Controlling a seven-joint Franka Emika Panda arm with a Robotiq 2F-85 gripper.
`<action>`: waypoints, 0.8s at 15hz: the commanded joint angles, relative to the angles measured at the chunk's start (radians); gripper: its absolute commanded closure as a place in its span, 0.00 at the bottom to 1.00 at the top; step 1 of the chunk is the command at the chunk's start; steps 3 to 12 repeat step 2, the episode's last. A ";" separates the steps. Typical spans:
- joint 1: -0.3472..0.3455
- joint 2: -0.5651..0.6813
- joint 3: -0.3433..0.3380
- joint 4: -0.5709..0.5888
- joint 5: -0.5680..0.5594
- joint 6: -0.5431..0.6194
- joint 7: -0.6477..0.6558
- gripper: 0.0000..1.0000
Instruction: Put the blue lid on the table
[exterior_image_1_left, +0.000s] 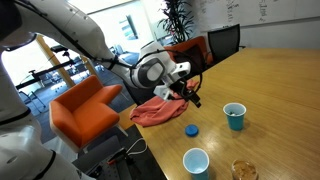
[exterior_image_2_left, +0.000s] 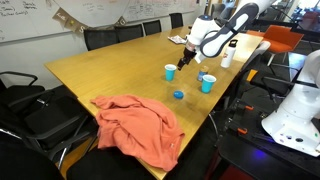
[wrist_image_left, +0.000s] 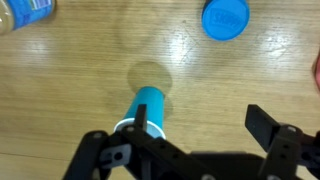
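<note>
The blue lid (exterior_image_1_left: 191, 129) lies flat on the wooden table (exterior_image_1_left: 270, 90), between the red cloth and the cups. It also shows in the other exterior view (exterior_image_2_left: 179, 95) and at the top right of the wrist view (wrist_image_left: 226, 17). My gripper (wrist_image_left: 200, 115) is open and empty, hovering above the table (wrist_image_left: 200, 60). It shows in both exterior views (exterior_image_1_left: 186, 92) (exterior_image_2_left: 185, 60). The lid is apart from the jaws, farther up in the wrist view. The teal cup (wrist_image_left: 148, 105) stands by my left finger.
A red cloth (exterior_image_1_left: 155, 110) (exterior_image_2_left: 135, 125) lies near the table edge. A teal cup (exterior_image_1_left: 235, 116) (exterior_image_2_left: 170, 72) and a white-rimmed light-blue cup (exterior_image_1_left: 196, 161) (exterior_image_2_left: 207, 83) stand near the lid. A jar (exterior_image_1_left: 243, 170) sits at the front. Chairs surround the table (exterior_image_2_left: 110, 60).
</note>
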 joint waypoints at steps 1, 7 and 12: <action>0.077 -0.142 -0.096 -0.066 -0.110 -0.091 0.243 0.00; 0.085 -0.163 -0.106 -0.069 -0.138 -0.115 0.297 0.00; 0.085 -0.163 -0.106 -0.069 -0.138 -0.115 0.297 0.00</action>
